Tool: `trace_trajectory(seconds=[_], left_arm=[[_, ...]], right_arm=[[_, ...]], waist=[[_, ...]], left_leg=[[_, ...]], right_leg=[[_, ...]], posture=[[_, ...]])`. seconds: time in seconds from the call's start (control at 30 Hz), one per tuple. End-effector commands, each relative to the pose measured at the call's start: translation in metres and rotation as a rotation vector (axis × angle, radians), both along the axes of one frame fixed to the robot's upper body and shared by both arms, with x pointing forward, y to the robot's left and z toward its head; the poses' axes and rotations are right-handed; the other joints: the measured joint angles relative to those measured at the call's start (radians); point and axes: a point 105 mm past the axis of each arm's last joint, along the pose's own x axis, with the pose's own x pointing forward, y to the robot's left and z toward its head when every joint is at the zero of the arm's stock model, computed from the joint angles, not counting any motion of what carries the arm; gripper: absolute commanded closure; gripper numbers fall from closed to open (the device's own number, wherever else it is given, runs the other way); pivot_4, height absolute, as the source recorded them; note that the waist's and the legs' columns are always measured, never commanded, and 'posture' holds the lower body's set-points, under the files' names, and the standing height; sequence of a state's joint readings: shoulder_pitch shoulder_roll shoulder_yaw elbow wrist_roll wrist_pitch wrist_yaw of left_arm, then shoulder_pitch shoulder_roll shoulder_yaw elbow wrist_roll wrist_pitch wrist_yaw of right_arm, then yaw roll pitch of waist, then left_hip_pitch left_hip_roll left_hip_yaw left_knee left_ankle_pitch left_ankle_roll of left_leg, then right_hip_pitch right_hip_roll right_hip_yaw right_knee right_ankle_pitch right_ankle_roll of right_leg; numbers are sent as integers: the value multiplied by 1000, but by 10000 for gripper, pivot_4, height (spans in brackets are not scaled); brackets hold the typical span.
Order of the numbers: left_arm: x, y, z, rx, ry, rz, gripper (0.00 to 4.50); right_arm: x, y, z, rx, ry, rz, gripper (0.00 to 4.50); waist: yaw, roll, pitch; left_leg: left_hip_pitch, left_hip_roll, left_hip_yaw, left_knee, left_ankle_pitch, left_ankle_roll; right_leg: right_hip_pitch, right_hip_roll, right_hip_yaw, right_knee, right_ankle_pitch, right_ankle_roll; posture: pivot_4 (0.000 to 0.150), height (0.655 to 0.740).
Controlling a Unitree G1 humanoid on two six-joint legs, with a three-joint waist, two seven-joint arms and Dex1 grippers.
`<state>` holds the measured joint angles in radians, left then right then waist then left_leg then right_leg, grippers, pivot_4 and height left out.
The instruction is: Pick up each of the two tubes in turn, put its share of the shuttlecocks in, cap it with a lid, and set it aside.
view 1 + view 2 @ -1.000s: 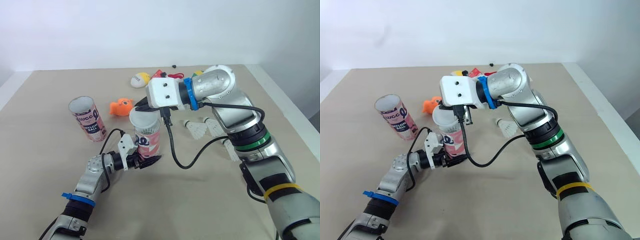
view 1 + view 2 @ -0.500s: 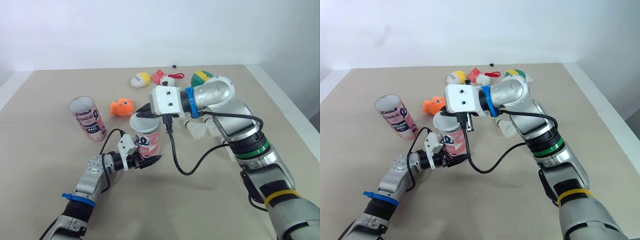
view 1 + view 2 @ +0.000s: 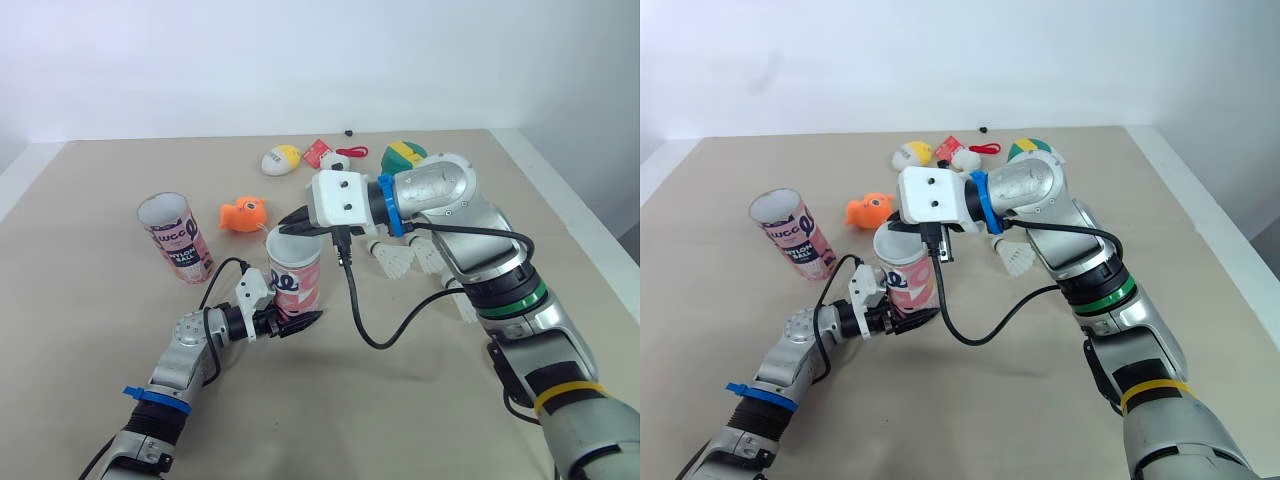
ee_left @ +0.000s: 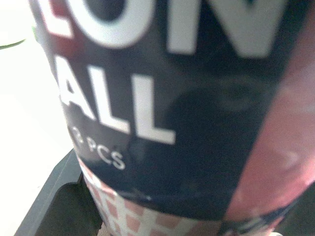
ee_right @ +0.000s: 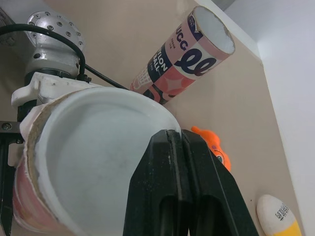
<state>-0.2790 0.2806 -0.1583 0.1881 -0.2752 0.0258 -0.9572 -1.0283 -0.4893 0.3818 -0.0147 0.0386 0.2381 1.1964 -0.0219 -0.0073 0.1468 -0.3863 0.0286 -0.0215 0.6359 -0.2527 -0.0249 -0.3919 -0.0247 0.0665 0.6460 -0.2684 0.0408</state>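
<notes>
A pink and navy shuttlecock tube (image 3: 296, 285) stands upright on the table, and my left gripper (image 3: 293, 322) is shut on its base. The left wrist view shows the tube's label (image 4: 187, 98) close up. A white lid (image 5: 93, 152) sits on this tube's mouth. My right gripper (image 3: 290, 226) reaches over it from the right, fingers (image 5: 167, 162) pressed together at the lid's far rim. A second tube (image 3: 176, 237) stands open and uncapped to the left. Loose white shuttlecocks (image 3: 392, 260) lie on the table under my right forearm.
An orange fish toy (image 3: 243, 213) lies just behind the held tube. Farther back are a yellow and white egg toy (image 3: 280, 159), a red item (image 3: 318, 153) and a green and yellow ball (image 3: 402, 155). The table's right edge (image 3: 570, 215) runs close to my right arm.
My right gripper has moved only slightly down and right, with the white lid still at the tube's mouth. The left gripper and tube have stayed put.
</notes>
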Motion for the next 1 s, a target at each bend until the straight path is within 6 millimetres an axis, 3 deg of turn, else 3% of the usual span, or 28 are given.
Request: trace_trajectory(seconds=[0.03,0.97,1.0], left_arm=[[-11,3,-45,80,177,15,9787],[-13,1,-47,75,186,21,9787],[-13,1,-47,75,186,21,9787]], right_arm=[[-7,1,14,32,-40,25,44417],[-8,15,8,-17,-37,72,44417],[-8,15,9,-14,-39,71,37542]], waist=[[0,0,0],[0,0,0],[0,1,0]], left_leg=[[0,0,0,0,0,0],[1,0,0,0,0,0],[1,0,0,0,0,0]], right_leg=[[0,0,0,0,0,0],[0,0,0,1,1,-1],[0,0,0,1,1,-1]], posture=[[1500,7400],[1500,7400],[1500,7400]])
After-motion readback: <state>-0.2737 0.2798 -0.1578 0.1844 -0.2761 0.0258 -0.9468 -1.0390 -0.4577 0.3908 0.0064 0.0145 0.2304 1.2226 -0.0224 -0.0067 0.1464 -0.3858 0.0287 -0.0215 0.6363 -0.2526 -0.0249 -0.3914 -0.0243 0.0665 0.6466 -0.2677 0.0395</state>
